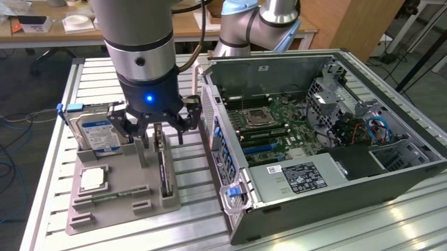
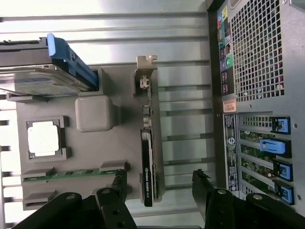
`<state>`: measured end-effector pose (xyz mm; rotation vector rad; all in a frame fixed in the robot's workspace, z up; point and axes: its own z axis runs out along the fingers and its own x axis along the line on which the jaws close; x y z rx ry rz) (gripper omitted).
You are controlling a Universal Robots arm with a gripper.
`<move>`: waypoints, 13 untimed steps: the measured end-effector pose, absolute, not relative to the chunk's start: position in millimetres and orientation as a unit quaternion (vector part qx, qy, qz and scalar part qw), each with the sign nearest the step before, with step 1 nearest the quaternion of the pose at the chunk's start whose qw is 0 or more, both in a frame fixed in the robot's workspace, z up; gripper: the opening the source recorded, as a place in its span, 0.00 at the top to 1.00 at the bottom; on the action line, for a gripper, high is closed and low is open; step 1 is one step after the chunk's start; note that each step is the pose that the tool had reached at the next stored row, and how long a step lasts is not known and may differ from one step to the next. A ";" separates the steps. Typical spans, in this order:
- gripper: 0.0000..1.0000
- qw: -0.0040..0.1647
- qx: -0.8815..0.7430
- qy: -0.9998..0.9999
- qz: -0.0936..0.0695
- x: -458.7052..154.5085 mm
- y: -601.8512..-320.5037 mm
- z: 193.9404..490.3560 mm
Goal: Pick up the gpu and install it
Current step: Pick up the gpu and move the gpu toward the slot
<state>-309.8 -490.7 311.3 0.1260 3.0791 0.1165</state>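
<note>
The gpu [image 1: 165, 170] [image 2: 147, 167] is a thin black card standing on its long edge in a slot of a grey holder [image 1: 122, 209] [image 2: 114, 143] on the slatted metal table [image 1: 202, 230]. It is just beside the open computer case [image 1: 279, 65]. In the wrist view its narrow edge carries a small green mark and white lettering that is too fine to read. A silvery metal bracket [image 2: 145, 71] closes off the far end.

The hand [image 1: 159, 137] [image 2: 159, 183] hangs directly over the card with its fingers [image 2: 119, 183] spread apart. One finger is on each side of the gpu and neither touches it, so the hand grips nothing.

In the exterior view the bracket end of the card shows between the spread fingers, along with its near length. In the wrist view the fingers are cut off at the frame edge. So is the hard drive [image 1: 98, 135] [image 2: 38, 78], which stands in the same holder.
</note>
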 end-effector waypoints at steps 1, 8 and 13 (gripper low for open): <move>0.34 0.035 0.041 0.998 0.038 -309.9 -490.7 311.2; 0.34 0.044 0.041 0.997 0.037 -310.3 -497.1 304.9; 0.34 0.009 0.047 0.998 0.036 -310.2 -498.9 303.8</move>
